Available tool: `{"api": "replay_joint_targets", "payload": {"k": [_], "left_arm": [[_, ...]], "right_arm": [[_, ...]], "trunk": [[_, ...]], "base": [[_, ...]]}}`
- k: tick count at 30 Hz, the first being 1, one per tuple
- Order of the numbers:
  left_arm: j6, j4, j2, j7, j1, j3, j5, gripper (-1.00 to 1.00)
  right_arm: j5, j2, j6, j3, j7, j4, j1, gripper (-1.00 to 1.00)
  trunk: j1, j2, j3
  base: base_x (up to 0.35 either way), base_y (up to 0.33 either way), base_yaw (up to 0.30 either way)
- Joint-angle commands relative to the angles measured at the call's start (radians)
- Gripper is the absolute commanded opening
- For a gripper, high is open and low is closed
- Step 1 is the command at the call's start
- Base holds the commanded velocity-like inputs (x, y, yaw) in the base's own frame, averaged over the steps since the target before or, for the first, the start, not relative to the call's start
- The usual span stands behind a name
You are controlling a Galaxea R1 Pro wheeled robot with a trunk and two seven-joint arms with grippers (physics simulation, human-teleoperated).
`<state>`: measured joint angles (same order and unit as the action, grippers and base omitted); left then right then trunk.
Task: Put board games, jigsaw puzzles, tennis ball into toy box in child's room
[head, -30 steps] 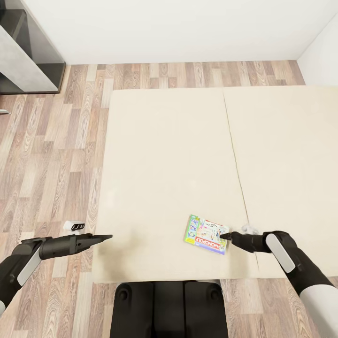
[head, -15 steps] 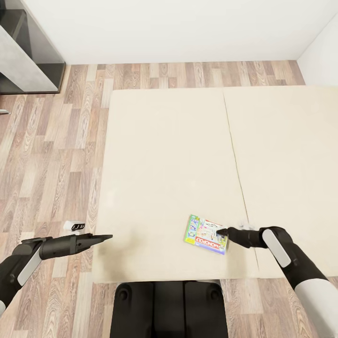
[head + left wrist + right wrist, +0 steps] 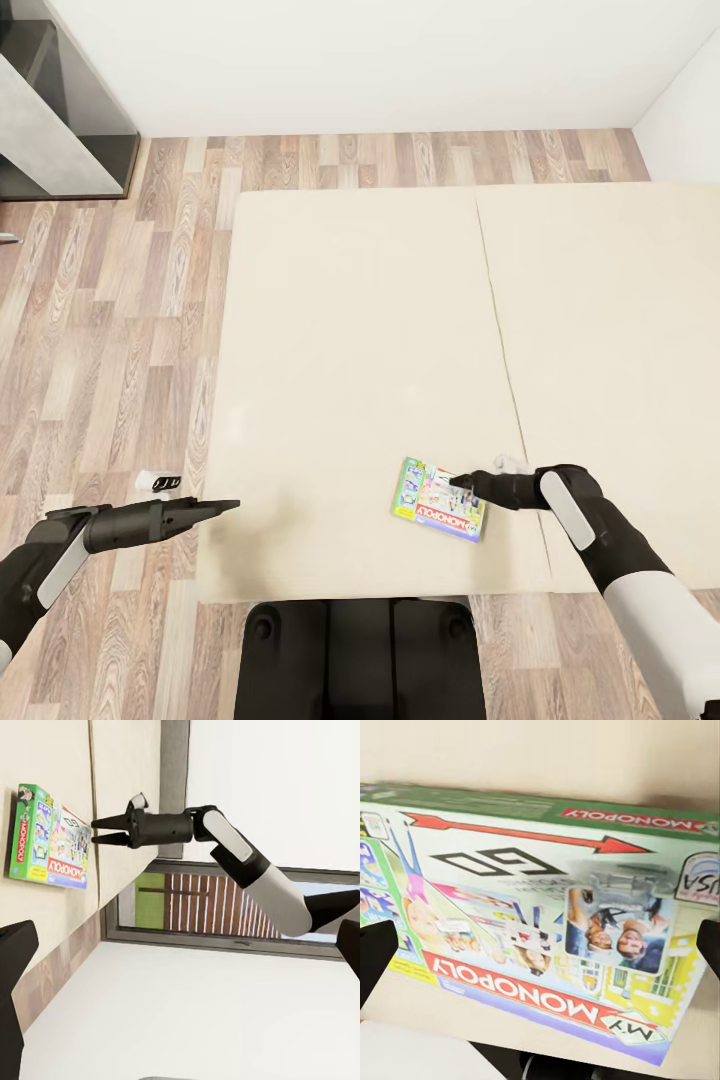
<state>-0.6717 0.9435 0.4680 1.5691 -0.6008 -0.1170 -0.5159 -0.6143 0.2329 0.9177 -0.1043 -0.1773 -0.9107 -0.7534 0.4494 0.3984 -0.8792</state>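
I see the board game [image 3: 439,500] lying flat on the bed [image 3: 360,340], near its near edge and just left of the seam between the two beige mattress halves. Its long axis runs left to right with a slight tilt, the right end a little nearer to me; the green-bordered face with the Monopoly lettering points up.

The bed stands on a wood-plank floor [image 3: 120,330] with a white wall [image 3: 380,60] at the far side and a dark-grey cabinet [image 3: 55,110] at far left.

My right gripper [image 3: 458,482] reaches in from the right, its tips over the box's far right corner; in the left wrist view its two fingers [image 3: 112,821] stand a little apart, just above the box top, gripping nothing. My left gripper [image 3: 228,506] hangs over the bed's near left edge, well apart from the box; I cannot tell its opening.
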Motion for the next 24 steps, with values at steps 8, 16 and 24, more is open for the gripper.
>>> {"api": "replay_joint_targets", "payload": {"k": [8,16,24], "left_arm": [[-0.011,0.0,0.002,0.002,-0.001,-0.003,-0.006,1.0],[-0.011,0.0,0.003,0.002,-0.001,-0.003,-0.006,1.0],[-0.011,0.0,0.003,0.002,-0.001,-0.003,-0.006,1.0]], "right_arm": [[0.038,-0.011,0.003,-0.002,-0.011,0.006,-0.009,1.0],[0.043,-0.012,0.001,-0.001,-0.013,0.017,-0.01,1.0],[0.043,0.0,0.002,0.003,-0.02,0.018,-0.01,1.0]], "trunk": [[0.001,0.002,-0.001],[0.001,0.002,-0.001],[0.001,0.002,-0.001]], "base": [[0.0,0.0,0.0],[0.0,0.0,0.0],[0.0,0.0,0.0]]}}
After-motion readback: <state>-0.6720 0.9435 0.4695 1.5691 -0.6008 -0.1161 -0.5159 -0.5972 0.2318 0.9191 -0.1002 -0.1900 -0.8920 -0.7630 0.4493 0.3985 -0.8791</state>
